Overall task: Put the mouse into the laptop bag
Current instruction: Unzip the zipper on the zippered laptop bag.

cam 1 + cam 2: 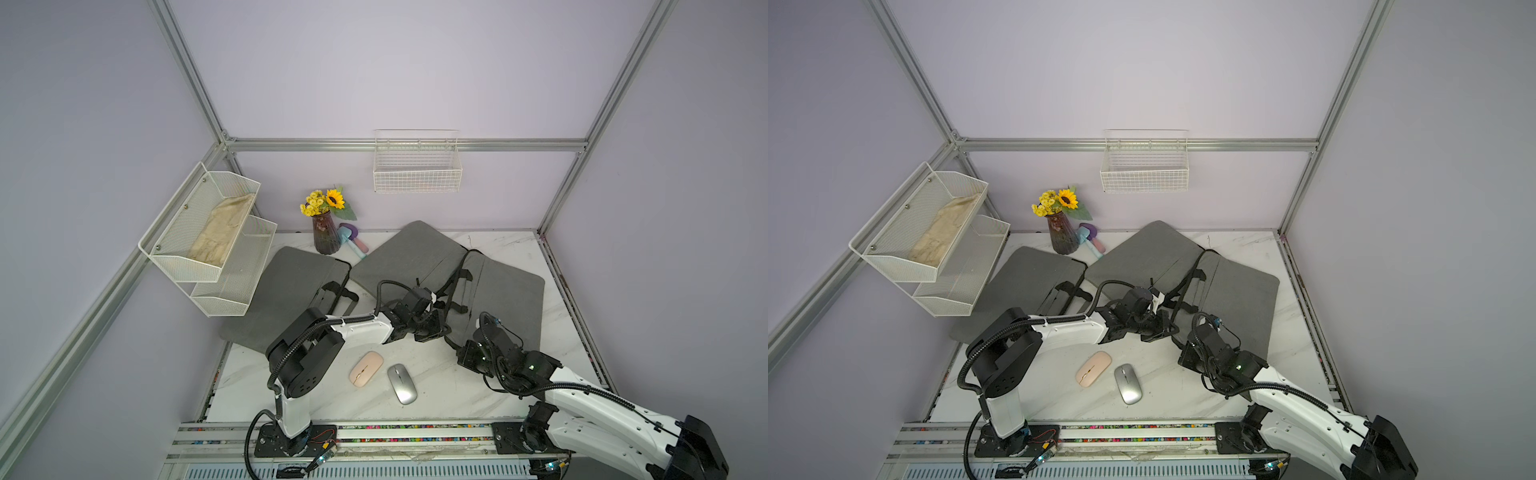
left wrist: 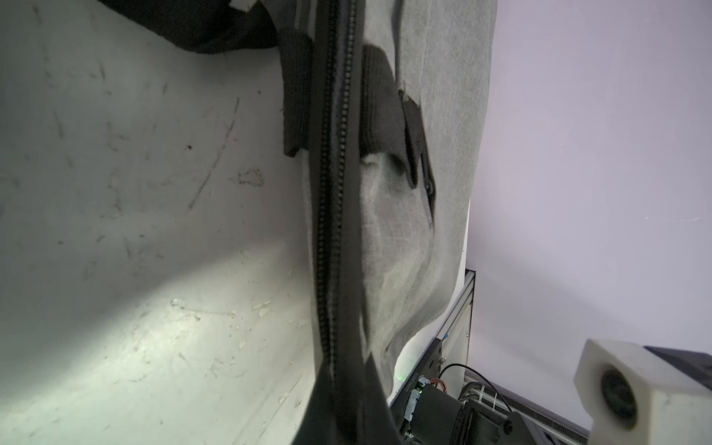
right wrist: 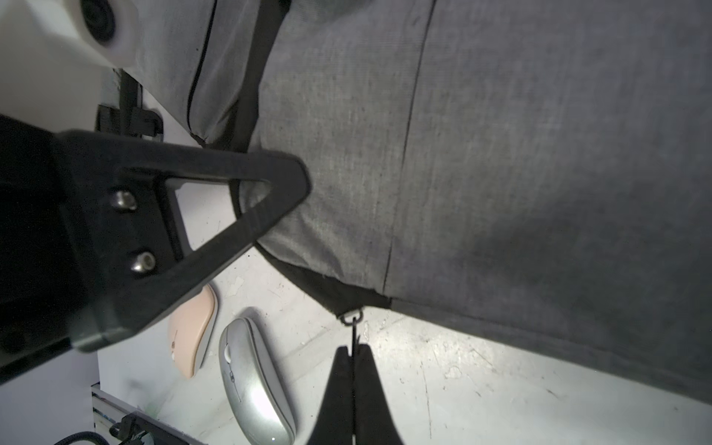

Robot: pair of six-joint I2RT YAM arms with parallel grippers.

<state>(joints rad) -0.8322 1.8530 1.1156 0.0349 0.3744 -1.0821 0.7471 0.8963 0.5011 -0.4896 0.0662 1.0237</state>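
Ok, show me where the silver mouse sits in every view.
In both top views: silver mouse lies on the table, lower centre of the picture.
Left wrist: not in it.
Right wrist: lower middle.
Landmark: the pink mouse beside it, absent from the left wrist view.

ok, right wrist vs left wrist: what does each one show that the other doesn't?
Right wrist only: the pink mouse and silver mouse lying side by side on the table, and the right gripper shut on the zipper pull at the bag's corner.
Left wrist only: two rows of zipper teeth running along the bag's edge, and the right arm's white wrist camera.
Both: the grey laptop bag and the marble table.
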